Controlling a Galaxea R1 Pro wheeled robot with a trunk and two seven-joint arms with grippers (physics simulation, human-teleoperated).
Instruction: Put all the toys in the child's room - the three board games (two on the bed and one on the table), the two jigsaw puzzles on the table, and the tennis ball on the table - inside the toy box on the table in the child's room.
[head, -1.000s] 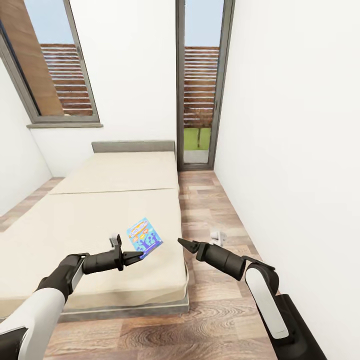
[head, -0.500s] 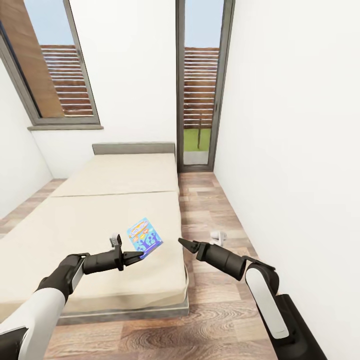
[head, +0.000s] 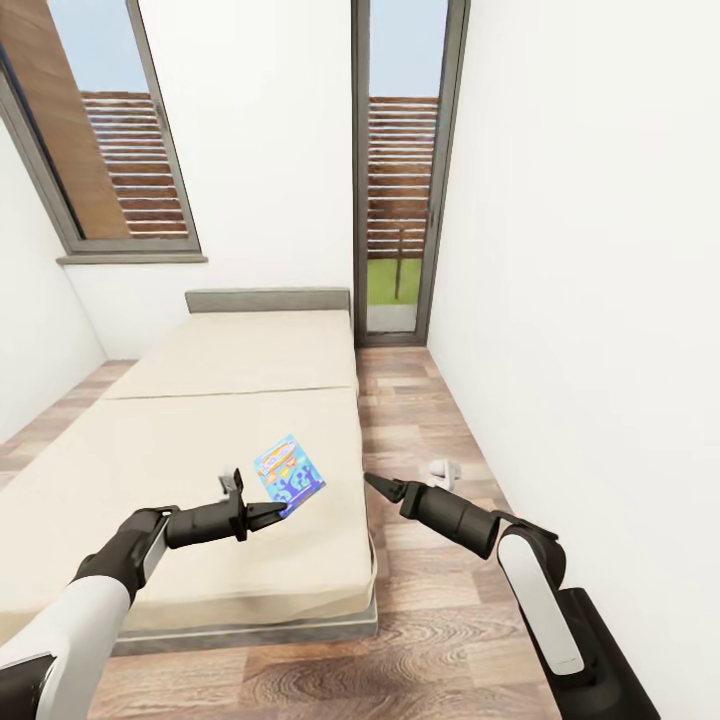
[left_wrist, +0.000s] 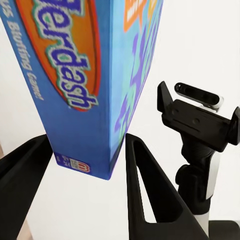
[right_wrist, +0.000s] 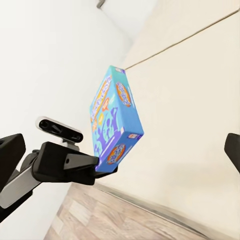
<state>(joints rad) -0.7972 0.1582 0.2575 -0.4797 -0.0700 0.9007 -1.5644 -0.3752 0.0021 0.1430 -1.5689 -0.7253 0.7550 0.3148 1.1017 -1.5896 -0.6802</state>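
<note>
A blue board game box (head: 289, 477) with bright cartoon print hangs tilted above the bed's (head: 180, 450) near right corner. My left gripper (head: 272, 514) is shut on the box's lower end. In the left wrist view both black fingers (left_wrist: 142, 185) press against the box (left_wrist: 75, 75) from either side. My right gripper (head: 373, 485) floats to the right of the box, over the bed's edge and apart from it. It is open with nothing in it, and its finger (right_wrist: 233, 150) stands at the frame's margin. The right wrist view looks across at the held box (right_wrist: 114, 122).
The beige bed spans the left and middle, with a grey headboard (head: 268, 299) at the far wall. A narrow strip of wooden floor (head: 420, 420) runs between bed and right wall toward a glass door (head: 398, 200). The small white object (head: 440, 468) seen against that floor is the camera on my right wrist.
My right arm has drifted slightly to the right, away from the box. The whole view has shifted down a little. The left gripper keeps the box where it was.
</note>
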